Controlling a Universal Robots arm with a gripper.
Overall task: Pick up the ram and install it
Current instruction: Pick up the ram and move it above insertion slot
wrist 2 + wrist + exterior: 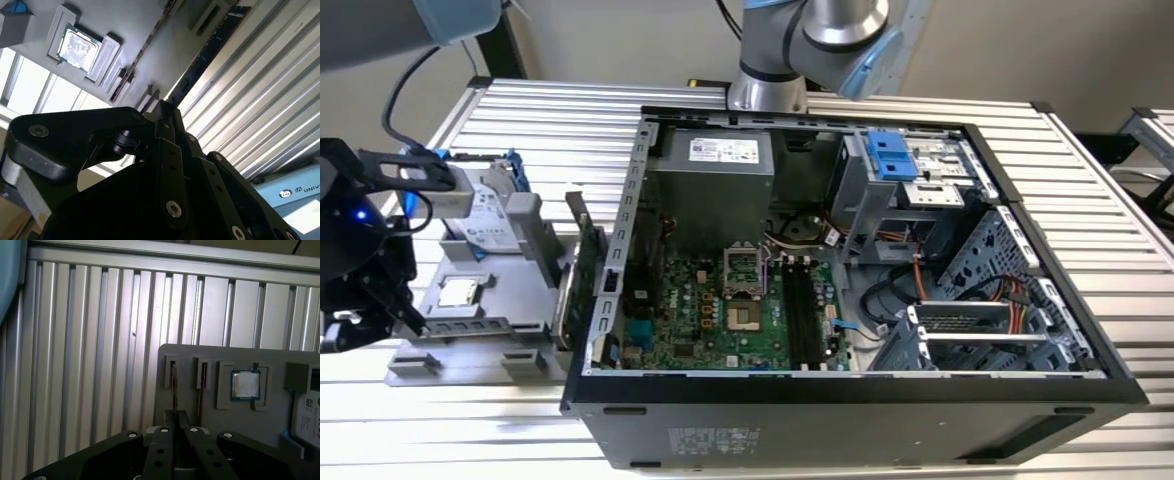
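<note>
The ram (174, 387) is a thin stick, seen edge-on, held above its empty slot in the grey parts tray (280, 430). In the second wrist view the ram (210, 50) reads as a long dark board running away from the fingers. In both wrist views my gripper (175, 416) (166, 111) is shut on the ram's near end, fingers pressed against its two faces. In the exterior view my gripper (403, 312) is at the far left, at the tray's (520, 250) edge. The open computer case (854, 390) holds the green motherboard (720, 310) with its long black slots (807, 320).
A second stick (201, 392) stands in a tray slot. A processor chip (245, 385) (460, 291) and a hard drive (487, 215) also sit on the tray. The ribbed metal table (1107, 200) runs all around. The arm's base (767, 90) stands behind the case.
</note>
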